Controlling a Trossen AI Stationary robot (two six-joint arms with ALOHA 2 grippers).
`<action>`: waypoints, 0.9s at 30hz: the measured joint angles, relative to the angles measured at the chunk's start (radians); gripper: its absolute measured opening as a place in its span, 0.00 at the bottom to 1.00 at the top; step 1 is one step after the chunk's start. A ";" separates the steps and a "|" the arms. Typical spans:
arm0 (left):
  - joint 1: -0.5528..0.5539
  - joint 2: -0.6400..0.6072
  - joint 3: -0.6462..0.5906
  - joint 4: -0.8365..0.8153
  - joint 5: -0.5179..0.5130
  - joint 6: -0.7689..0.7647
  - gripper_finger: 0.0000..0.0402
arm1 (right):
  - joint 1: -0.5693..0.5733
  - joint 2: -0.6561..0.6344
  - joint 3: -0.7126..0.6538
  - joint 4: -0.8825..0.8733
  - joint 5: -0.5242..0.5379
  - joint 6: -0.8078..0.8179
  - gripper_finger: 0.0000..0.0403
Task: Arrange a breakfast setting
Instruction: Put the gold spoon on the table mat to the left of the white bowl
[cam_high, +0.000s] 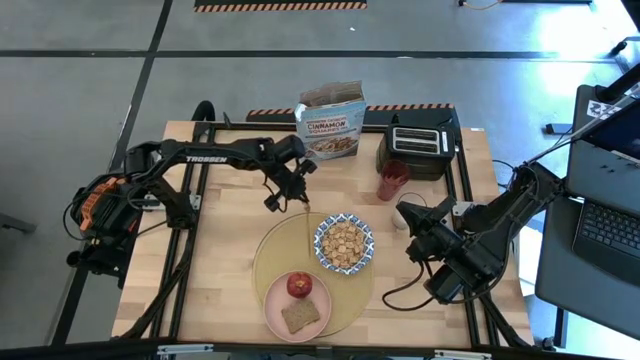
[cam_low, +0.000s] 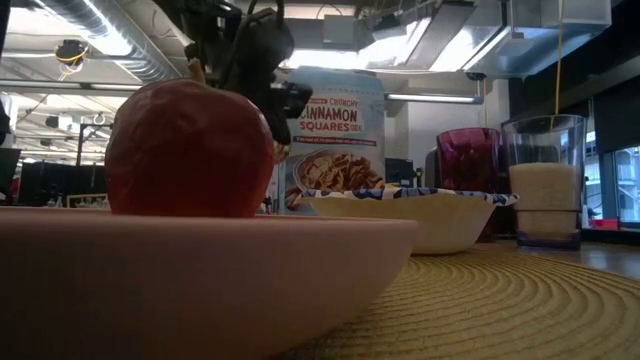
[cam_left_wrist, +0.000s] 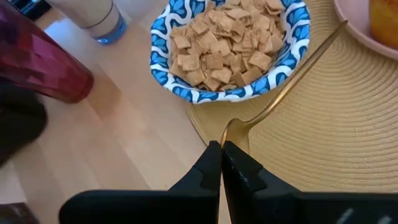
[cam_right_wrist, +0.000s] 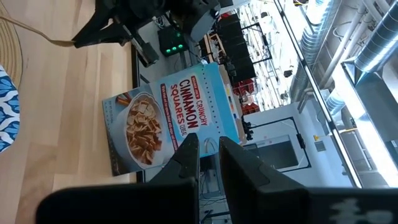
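1. Counter (cam_high: 230, 250): it carries the whole setting. The cereal box (cam_high: 331, 122) and toaster (cam_high: 418, 150) stand along its far edge, clear of the eating area.
2. Placemat (cam_high: 275, 255): round, tan and woven, it serves as the base for the dishes.
3. Plate (cam_high: 275, 312): pink, on the mat's near edge, it holds the apple (cam_high: 298, 285) and the toast slice (cam_high: 300, 316) side by side.
4. Bowl (cam_high: 344, 243): blue-and-white and filled with cereal squares, it sits on the mat's right part.
5. Red cup (cam_high: 391, 182) and milk glass (cam_high: 402, 214): both stand just off the mat, near the bowl.
6. My left tool (cam_left_wrist: 222, 152): pinched narrow on the tip of a gold spoon (cam_left_wrist: 283, 90), which lies across the mat beside the bowl, judged to be its place setting position.
7. My right tool (cam_right_wrist: 208, 146): waiting at the counter's right side, fingers narrowly apart, holding nothing.
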 joint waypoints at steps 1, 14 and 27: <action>0.000 0.005 0.000 0.001 0.000 0.006 0.00 | 0.000 0.000 0.000 0.000 0.000 0.000 0.08; -0.033 0.087 -0.005 0.039 -0.070 0.016 0.00 | 0.000 0.000 0.000 0.001 -0.007 0.000 0.08; -0.034 0.099 -0.007 0.041 -0.005 -0.007 0.00 | 0.000 0.000 0.000 0.001 -0.008 0.000 0.08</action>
